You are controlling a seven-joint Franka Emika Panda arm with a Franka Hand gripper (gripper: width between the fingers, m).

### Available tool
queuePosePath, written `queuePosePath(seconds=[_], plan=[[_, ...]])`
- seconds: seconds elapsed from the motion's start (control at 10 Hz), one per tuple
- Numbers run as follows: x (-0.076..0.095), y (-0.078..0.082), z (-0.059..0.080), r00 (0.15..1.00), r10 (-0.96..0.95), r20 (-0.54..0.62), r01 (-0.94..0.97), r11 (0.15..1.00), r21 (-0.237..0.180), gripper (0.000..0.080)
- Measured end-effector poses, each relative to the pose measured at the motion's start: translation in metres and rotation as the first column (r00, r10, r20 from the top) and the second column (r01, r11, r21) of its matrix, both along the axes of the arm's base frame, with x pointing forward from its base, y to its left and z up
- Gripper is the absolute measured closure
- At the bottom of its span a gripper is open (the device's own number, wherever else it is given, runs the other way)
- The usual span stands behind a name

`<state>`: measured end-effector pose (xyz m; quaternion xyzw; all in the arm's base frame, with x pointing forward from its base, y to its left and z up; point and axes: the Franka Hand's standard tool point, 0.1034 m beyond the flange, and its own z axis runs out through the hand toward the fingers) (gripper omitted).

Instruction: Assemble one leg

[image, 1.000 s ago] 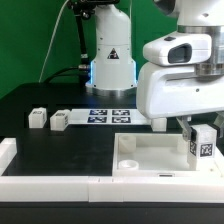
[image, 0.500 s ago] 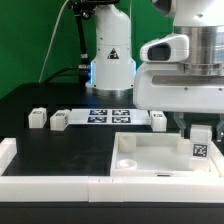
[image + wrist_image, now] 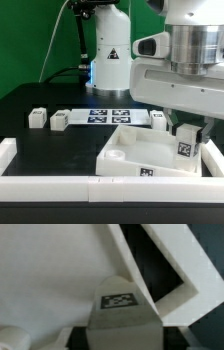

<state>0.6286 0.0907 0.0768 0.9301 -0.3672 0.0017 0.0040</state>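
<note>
My gripper (image 3: 187,138) is shut on the leg (image 3: 185,150), a short white post with a marker tag facing the camera. It holds the leg upright at the tabletop's corner on the exterior view's right. The white tabletop (image 3: 128,152) now sits skewed, and whether the leg touches it I cannot tell. In the wrist view the leg (image 3: 120,303) stands between my dark fingers (image 3: 82,338), over the tabletop (image 3: 50,269). A round corner socket (image 3: 10,339) shows at the edge.
Three more loose legs (image 3: 38,118) (image 3: 59,119) (image 3: 158,119) lie near the marker board (image 3: 110,114). White border walls run along the front (image 3: 50,184) and the right (image 3: 214,155), the right one close to my gripper, also in the wrist view (image 3: 185,263). The robot base (image 3: 110,60) stands behind.
My gripper has moved to the exterior view's left with the leg. The tabletop has turned and shifted left from its square position against the walls.
</note>
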Motion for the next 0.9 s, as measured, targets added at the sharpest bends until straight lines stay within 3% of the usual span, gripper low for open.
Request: queuePosePath(seconds=[0.2,0.3,0.4,0.9], plan=[[-0.0004,-0.0023,-0.0005,1.0,-0.004,-0.003,0.004,1.0,-0.005,0.0496],[-0.0005,-0.0018,-0.0006,1.0,-0.004,-0.003,0.004,1.0,-0.004,0.0291],[-0.0005,-0.0018,-0.0007,1.0,-0.004,-0.003,0.004,1.0,-0.004,0.0195],[-0.0006,-0.0018,-0.0008,1.0,-0.004,-0.003,0.004,1.0,-0.004,0.015]])
